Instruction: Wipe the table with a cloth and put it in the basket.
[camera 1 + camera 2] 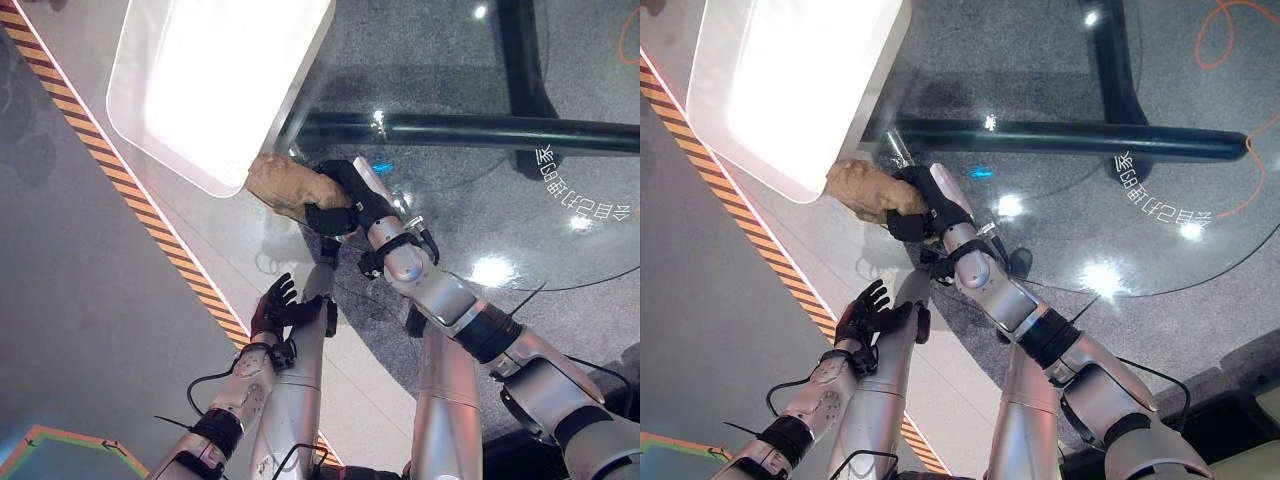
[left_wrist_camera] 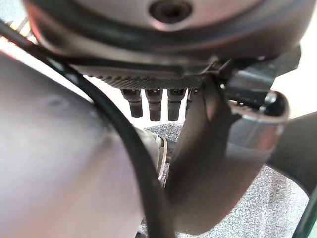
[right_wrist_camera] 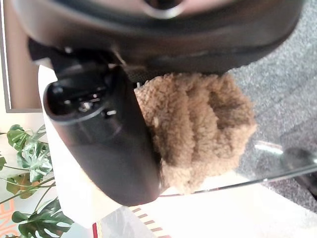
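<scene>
Cloth: I see it bunched in my right robot hand, fingers curled round it.
Left robot hand: relaxed, empty.
Advice: I'd keep wiping the glass table before releasing.

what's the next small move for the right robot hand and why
Probably wipe the cloth across the glass table, away from the white basket, still holding it. The right robot hand is curled round the tan cloth beside the basket's rim, above the glass table, so the cloth does not appear to be inside yet. The left robot hand hangs open and low.
</scene>
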You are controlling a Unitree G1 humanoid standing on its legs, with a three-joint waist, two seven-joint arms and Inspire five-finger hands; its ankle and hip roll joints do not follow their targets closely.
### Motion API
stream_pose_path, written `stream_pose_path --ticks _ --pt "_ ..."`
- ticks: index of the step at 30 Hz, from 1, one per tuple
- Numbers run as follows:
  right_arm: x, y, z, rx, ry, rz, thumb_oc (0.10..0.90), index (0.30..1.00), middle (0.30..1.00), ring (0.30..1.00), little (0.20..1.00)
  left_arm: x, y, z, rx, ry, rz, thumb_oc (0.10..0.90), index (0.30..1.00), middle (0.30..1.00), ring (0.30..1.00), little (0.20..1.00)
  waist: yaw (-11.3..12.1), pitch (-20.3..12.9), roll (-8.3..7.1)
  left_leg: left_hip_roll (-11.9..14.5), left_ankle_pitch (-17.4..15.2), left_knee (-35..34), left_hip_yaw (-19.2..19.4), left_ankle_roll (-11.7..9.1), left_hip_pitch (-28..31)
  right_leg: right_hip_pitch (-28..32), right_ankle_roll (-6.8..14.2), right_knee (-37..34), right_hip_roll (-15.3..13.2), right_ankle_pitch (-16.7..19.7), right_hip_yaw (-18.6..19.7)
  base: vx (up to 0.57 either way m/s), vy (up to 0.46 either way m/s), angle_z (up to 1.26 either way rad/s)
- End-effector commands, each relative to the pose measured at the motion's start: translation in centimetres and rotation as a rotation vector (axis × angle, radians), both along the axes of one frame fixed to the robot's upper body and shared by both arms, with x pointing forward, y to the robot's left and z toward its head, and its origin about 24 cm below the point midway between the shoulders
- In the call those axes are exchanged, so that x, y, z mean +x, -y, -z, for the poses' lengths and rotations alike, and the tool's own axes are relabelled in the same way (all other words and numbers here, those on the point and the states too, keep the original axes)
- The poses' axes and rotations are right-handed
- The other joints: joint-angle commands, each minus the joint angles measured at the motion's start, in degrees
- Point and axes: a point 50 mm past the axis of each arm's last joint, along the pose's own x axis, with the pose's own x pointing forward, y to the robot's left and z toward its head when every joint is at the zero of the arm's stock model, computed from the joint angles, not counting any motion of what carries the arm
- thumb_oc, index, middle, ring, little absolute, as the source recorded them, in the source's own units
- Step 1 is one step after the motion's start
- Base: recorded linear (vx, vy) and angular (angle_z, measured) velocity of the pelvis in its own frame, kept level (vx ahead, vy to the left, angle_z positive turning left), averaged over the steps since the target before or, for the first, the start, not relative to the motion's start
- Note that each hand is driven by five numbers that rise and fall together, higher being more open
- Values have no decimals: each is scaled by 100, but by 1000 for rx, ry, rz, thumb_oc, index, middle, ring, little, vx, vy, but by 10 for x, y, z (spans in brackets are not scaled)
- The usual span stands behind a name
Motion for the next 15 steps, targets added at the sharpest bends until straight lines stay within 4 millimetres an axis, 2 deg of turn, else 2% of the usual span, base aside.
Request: stream_pose_path --ticks 1,4,7,11,15 --pt "-7 -8 -22 79 111 -26 100 300 300 300 200 -28 11 25 18 -100 59 800 900 900 900 900 40 -88 155 -130 -1197 1031 863 339 11 -78 246 -1216 265 1039 -68 0 0 0" --pt "-2 6 -26 202 129 71 100 300 300 300 200 -29 13 26 4 -99 50 800 900 900 900 900 15 -88 144 -115 -1212 1027 871 341 86 -21 242 -1226 275 1051 -52 0 0 0" --pt "-1 16 -31 246 155 106 100 300 300 300 200 -31 11 26 -42 -100 28 800 900 900 900 900 -11 -88 129 -104 -1214 1003 871 346 145 22 246 -1238 290 1060 -45 0 0 0" --pt "-2 27 -41 291 196 163 100 300 300 300 200 -33 9 27 -342 -104 -106 800 900 900 900 900 -55 -88 105 -73 -1241 980 889 344 270 110 244 -1222 312 1033 -37 0 0 0" --pt "-5 37 -42 328 199 209 100 300 300 300 200 -31 12 16 -474 -57 -125 800 900 900 900 900 -93 -88 87 -60 -1251 940 900 350 387 211 231 -1240 339 1018 -18 0 0 0"
